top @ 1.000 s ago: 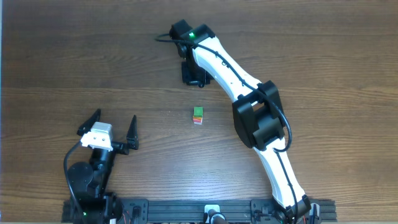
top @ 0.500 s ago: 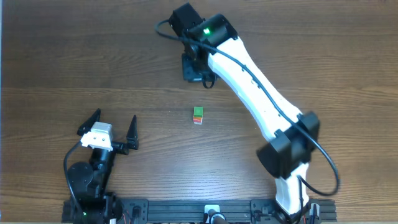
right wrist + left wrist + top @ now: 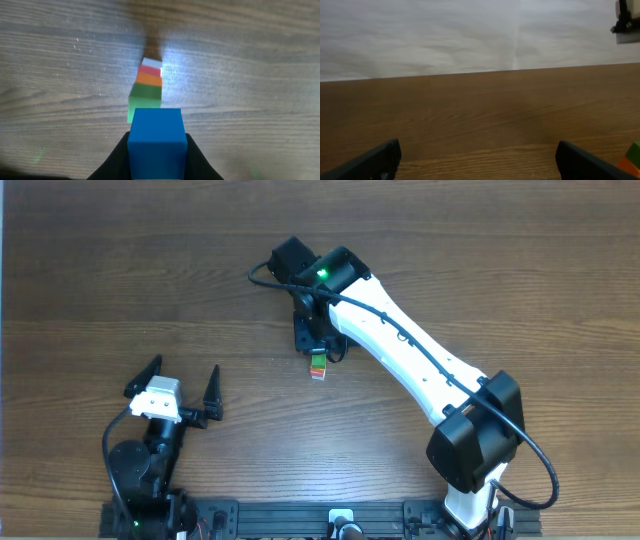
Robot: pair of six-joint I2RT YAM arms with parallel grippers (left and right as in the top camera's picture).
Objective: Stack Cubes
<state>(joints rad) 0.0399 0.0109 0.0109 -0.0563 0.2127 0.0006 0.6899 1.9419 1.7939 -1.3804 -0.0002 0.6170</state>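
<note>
Swinging back from beyond the stack (image 3: 146, 85), my right gripper (image 3: 157, 155) has come just above it, pinching the blue cube (image 3: 157, 135), which hangs over the stack's green top cube (image 3: 145, 97).

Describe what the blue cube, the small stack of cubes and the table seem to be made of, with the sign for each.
The blue cube: probably painted wood or plastic; flat, even matte faces, crisp edges. The stack of cubes: likely the same; solid green, orange, red and white layers, no gloss. The table: wood or wood-look laminate; brown grain streaks, soft sheen reflecting light.
</note>
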